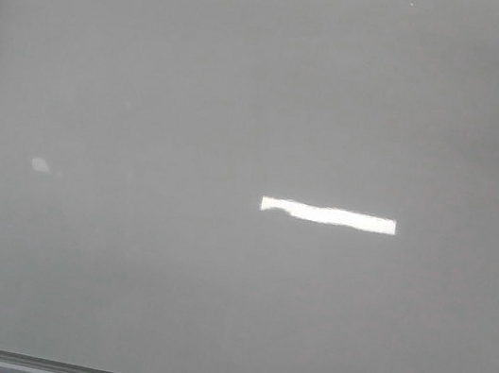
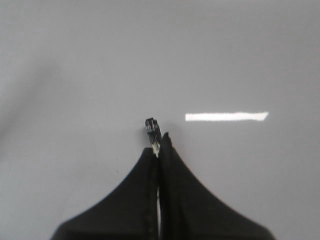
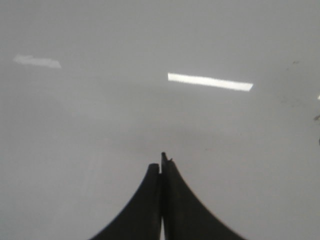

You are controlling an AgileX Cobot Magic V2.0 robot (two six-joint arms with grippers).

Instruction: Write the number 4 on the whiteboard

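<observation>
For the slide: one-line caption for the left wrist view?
Left gripper shut on a small dark marker tip, poised over the blank whiteboard.

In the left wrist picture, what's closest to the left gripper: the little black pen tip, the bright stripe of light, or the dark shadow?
1. Pen tip, poking from the left gripper.
2. Bright stripe, beside it on the whiteboard.
3. Dark shadow, at the picture's edge.

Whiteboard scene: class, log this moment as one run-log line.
board: glossy pale grey whiteboard, no digit visible | left gripper: shut on small dark marker tip | right gripper: shut, empty
</observation>
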